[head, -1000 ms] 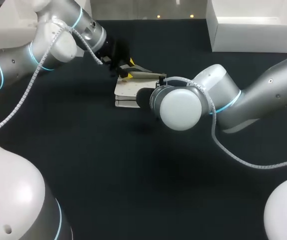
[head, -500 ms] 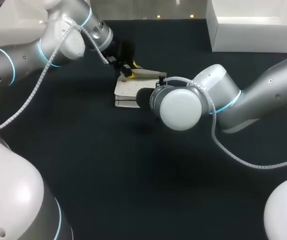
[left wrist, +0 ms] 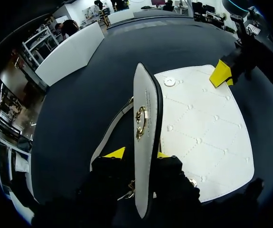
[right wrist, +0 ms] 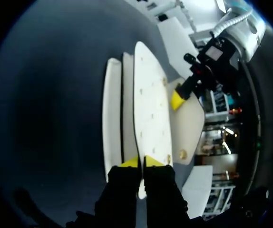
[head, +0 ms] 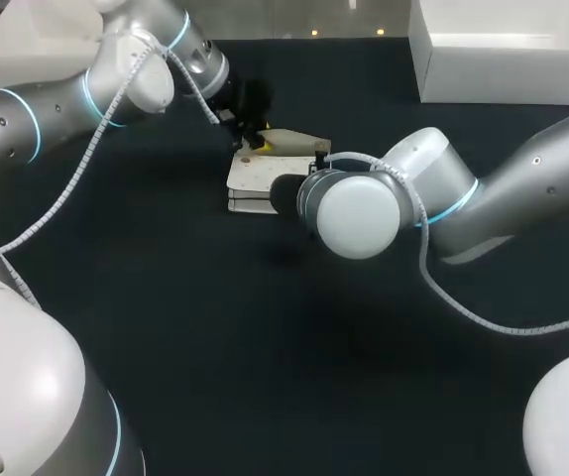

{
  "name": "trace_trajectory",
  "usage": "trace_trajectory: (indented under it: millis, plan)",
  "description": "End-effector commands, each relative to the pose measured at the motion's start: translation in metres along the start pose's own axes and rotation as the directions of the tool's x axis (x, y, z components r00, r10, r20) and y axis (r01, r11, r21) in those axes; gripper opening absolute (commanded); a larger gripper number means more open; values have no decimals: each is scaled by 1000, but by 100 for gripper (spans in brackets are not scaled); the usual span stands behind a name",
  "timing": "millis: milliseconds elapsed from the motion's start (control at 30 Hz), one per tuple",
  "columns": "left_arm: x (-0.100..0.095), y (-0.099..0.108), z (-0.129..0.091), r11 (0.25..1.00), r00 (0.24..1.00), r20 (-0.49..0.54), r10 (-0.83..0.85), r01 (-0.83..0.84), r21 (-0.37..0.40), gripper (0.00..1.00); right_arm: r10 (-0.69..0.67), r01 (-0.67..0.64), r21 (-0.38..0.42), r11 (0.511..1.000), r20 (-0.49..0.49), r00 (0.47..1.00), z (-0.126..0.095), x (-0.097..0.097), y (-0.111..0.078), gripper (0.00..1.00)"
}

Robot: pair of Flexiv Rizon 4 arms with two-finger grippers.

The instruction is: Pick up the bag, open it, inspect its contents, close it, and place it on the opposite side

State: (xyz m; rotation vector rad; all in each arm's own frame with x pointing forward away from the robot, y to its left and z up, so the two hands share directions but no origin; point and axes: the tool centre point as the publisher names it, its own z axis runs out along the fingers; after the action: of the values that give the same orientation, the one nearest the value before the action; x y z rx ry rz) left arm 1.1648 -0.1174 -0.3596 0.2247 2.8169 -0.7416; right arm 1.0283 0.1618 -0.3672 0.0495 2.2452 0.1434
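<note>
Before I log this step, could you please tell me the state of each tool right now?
Left tool: closed on the raised flap of the bag.
Right tool: closed on the edge of the bag's body.

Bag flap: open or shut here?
Open: the left gripper holds the flap raised edge-on, off the bag, snap uncovered.

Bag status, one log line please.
bag: on table, flap raised | left claw: shut on flap | right claw: shut on bag
</note>
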Motion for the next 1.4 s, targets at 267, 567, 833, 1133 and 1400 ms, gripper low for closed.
trace_trajectory:
  millis: [267, 567, 833, 1133, 1400]
  plan:
    - [-4, 3, 8, 1000, 1000, -16, -13, 13, -24, 0, 1, 2, -34, 999, 80, 997, 0, 4, -4, 0]
    - [-5, 2, -1, 1000, 1000, -2, -19, 19, -20, 0, 1, 1, -32, 999, 81, 997, 0, 3, -3, 0]
    - [-6, -8, -17, 1000, 1000, 18, -7, 7, -18, 0, -47, 46, 13, 999, 69, 997, -21, -8, 0, 100]
    - [-17, -19, -54, 1000, 998, 68, 11, -11, 2, 0, -144, 145, -6, 989, 65, 987, -61, -39, 22, 100]
    - [-21, -32, -90, 999, 994, 106, 26, -24, -21, 0, -185, 187, -20, 982, 91, 979, -82, -58, 30, 85]
